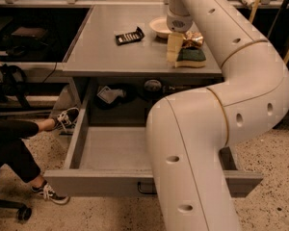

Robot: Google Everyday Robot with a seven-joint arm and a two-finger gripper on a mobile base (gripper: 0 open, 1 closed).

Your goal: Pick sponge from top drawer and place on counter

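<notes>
At the upper centre-right of the frame the gripper (176, 52) hangs low over the counter (111, 57), just beside the sponge (191, 57) lying near its front edge, open and holding nothing, with the top drawer (101, 183) open below.

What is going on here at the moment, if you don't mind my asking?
The robot's white arm reaches over the flat grey metal counter, its end effector down near the front edge, right beside the small green-topped yellow sponge, which lies on the counter. The wide grey metal top drawer below stands pulled open. A crinkled gold snack bag sits just behind the sponge.
</notes>
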